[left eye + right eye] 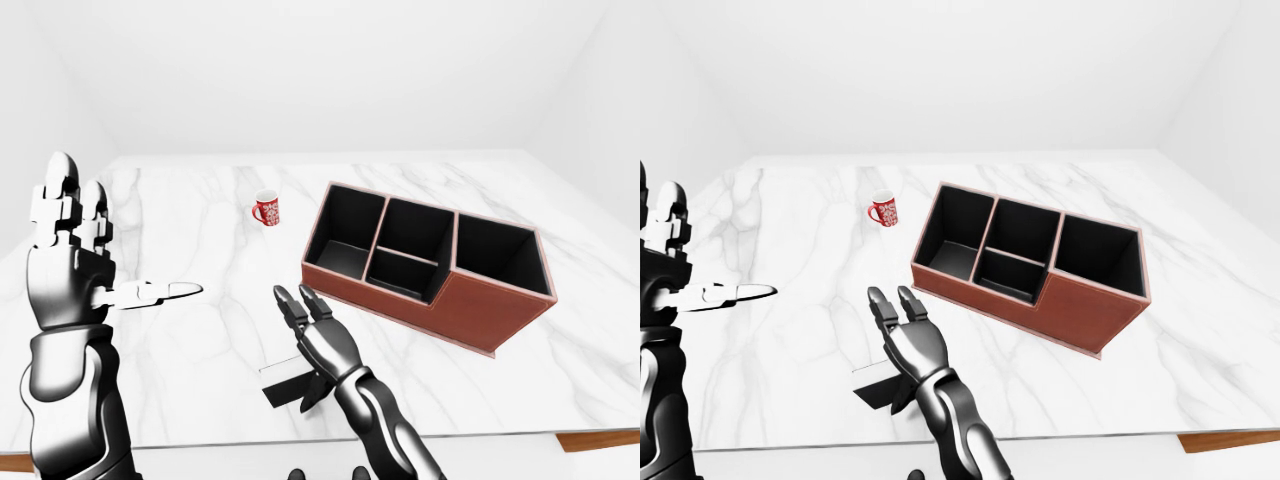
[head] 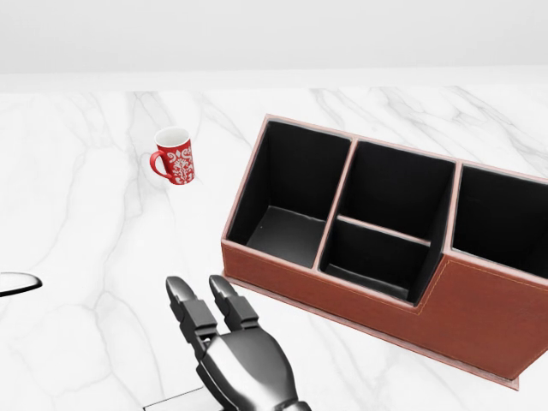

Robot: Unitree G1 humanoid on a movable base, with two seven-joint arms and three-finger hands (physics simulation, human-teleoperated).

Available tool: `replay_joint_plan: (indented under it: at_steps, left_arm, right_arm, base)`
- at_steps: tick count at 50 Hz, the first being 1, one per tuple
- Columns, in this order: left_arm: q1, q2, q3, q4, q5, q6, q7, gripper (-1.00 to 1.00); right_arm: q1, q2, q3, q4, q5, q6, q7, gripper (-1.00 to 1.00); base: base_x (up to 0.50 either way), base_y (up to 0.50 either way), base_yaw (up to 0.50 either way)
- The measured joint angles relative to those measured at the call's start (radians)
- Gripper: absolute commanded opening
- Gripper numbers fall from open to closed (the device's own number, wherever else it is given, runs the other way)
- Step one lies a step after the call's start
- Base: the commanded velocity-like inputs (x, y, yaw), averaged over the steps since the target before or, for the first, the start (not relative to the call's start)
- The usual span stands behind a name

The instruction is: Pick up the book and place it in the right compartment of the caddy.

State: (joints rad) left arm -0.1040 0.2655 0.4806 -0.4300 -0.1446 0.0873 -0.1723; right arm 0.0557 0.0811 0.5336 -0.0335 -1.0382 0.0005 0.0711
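The dark book (image 1: pixel 286 384) lies flat on the white marble table (image 1: pixel 200 330), near the table's bottom edge in the left-eye view. My right hand (image 1: pixel 305 328) hovers over the book's right part, fingers stretched out and open, thumb pointing down beside it. The brown caddy (image 1: pixel 482 303) with black compartments stands slantwise to the right of the hand; its right compartment (image 1: pixel 492 256) holds nothing. My left hand (image 1: pixel 88 262) is raised at the left, open and holding nothing. In the head view only a grey sliver of the book (image 2: pixel 175 400) shows at the bottom edge.
A red mug with a white pattern (image 1: pixel 266 209) stands above and left of the caddy. The table's bottom edge runs just below the book. A brown wooden piece (image 1: pixel 600 440) shows at the bottom right, below the tabletop.
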Motion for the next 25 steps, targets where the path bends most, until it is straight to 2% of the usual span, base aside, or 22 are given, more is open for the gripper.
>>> replay_joint_plan:
  at_steps: [15, 25]
  left_arm:
    - [0.001, 0.004, 0.010, -0.016, -0.006, 0.000, -0.004, 1.00]
    - [0.002, 0.006, 0.017, -0.027, -0.010, 0.000, -0.007, 1.00]
  right_arm:
    - [-0.015, 0.009, -0.010, 0.020, 0.003, -0.002, 0.007, 1.00]
    - [-0.022, 0.012, -0.017, 0.066, 0.004, -0.025, -0.017, 1.00]
  base:
    - [0.00, 0.00, 0.00]
    - [0.00, 0.00, 0.00]
